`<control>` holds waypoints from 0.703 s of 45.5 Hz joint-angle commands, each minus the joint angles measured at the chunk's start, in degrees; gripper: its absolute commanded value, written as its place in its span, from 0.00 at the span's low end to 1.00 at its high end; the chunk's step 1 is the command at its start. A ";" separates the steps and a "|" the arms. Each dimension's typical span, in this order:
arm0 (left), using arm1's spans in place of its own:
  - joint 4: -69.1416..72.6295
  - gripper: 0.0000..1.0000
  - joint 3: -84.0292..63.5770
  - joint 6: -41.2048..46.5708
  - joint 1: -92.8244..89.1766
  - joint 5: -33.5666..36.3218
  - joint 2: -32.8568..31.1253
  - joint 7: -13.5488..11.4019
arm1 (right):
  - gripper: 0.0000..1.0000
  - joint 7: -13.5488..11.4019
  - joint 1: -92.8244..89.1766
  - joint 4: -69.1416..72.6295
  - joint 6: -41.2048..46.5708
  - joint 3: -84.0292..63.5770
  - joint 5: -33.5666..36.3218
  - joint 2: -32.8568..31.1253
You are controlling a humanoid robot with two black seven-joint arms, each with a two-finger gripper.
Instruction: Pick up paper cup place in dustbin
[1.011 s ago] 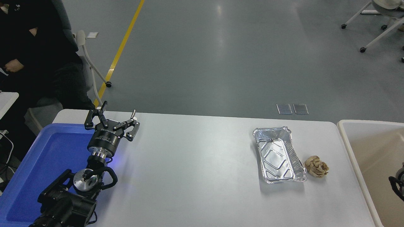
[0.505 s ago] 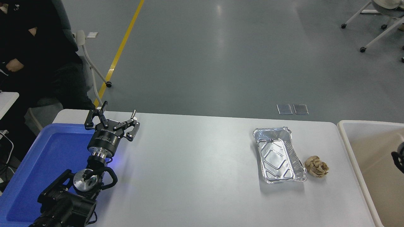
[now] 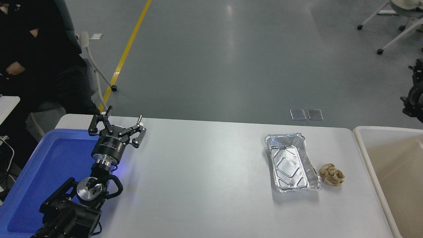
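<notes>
The beige dustbin (image 3: 393, 165), white-rimmed, is sitting at the table's (image 3: 211, 185) right end; no paper cup is showing. The right gripper (image 3: 414, 89) is hanging above it at the frame edge, finger state indiscernible. The left gripper (image 3: 119, 123) is resting with fingers spread over the blue bin (image 3: 49, 165).

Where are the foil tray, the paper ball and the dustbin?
foil tray (image 3: 290, 163), head view, its embossed bottom.
paper ball (image 3: 331, 175), head view, its crumpled middle.
dustbin (image 3: 366, 155), head view, its left rim.
</notes>
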 commanded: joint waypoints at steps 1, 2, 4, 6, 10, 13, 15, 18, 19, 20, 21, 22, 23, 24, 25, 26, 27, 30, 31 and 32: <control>0.00 0.99 0.05 -0.01 0.00 0.00 0.00 0.00 | 1.00 0.01 17.46 10.20 0.43 -20.38 -4.35 0.52; 0.00 0.99 0.05 -0.01 0.00 0.00 0.00 0.00 | 1.00 0.01 19.22 10.72 0.52 -23.28 -4.35 1.22; 0.00 0.99 0.05 -0.01 0.00 0.00 0.00 0.00 | 1.00 0.01 22.21 11.69 0.52 -29.26 -4.35 2.71; 0.00 0.99 0.05 -0.01 0.00 0.00 0.00 0.00 | 1.00 0.10 24.76 13.18 0.60 -34.97 -4.35 3.95; 0.00 0.99 0.13 -0.01 0.00 0.00 0.00 0.00 | 1.00 0.10 29.60 18.19 0.78 -44.03 -4.26 5.97; 0.00 0.99 0.13 -0.01 0.00 0.00 0.00 0.00 | 1.00 0.10 32.41 23.63 0.87 -48.52 -4.43 6.76; 0.00 0.99 0.05 -0.01 0.00 0.00 0.00 0.00 | 1.00 0.10 34.00 27.41 0.95 -50.90 -4.52 7.12; 0.00 0.99 0.13 -0.01 0.00 0.00 0.00 0.00 | 1.00 0.10 35.85 31.99 1.22 -53.45 -4.96 7.99; 0.00 0.99 0.13 -0.01 0.00 0.00 0.00 0.00 | 1.00 0.10 36.29 33.30 1.22 -54.07 -5.31 8.26; 0.00 0.99 0.13 -0.01 0.00 0.00 0.00 0.00 | 1.00 0.10 36.64 34.62 1.22 -54.77 -5.83 8.43; 0.00 0.99 0.13 -0.01 0.00 0.00 0.00 0.00 | 1.00 0.10 36.99 36.20 1.22 -55.39 -6.54 8.44; 0.00 0.99 0.05 -0.01 0.00 0.00 0.00 0.00 | 1.00 0.10 37.43 37.61 1.22 -56.18 -7.33 8.44; 0.00 0.99 0.13 -0.01 0.00 0.00 0.00 0.00 | 1.00 0.10 37.96 39.10 1.22 -57.05 -8.03 8.52; 0.00 0.99 0.05 -0.01 0.00 0.00 0.00 0.00 | 1.00 0.10 38.57 40.60 1.22 -57.93 -8.91 8.52; 0.00 0.99 0.05 -0.01 0.00 0.00 0.00 0.00 | 1.00 0.10 39.45 42.09 1.31 -58.81 -9.52 8.52; 0.00 0.99 0.05 -0.01 0.00 0.00 0.00 0.00 | 1.00 0.10 40.24 43.76 1.48 -59.60 -9.97 8.52; 0.00 0.99 0.05 -0.01 0.00 0.00 0.00 0.00 | 1.00 0.10 41.29 45.43 1.92 -60.39 -10.23 8.52; 0.00 0.99 0.05 -0.01 0.00 0.00 0.00 0.00 | 1.00 0.19 45.15 49.91 4.72 -62.24 -10.41 8.61; 0.00 0.99 0.05 -0.01 0.00 0.00 0.00 0.00 | 1.00 0.19 46.73 51.32 6.21 -62.60 -10.32 8.61; 0.00 0.99 0.05 -0.01 0.00 0.00 0.09 0.00 | 1.00 0.10 48.40 52.81 8.06 -62.95 -10.32 8.61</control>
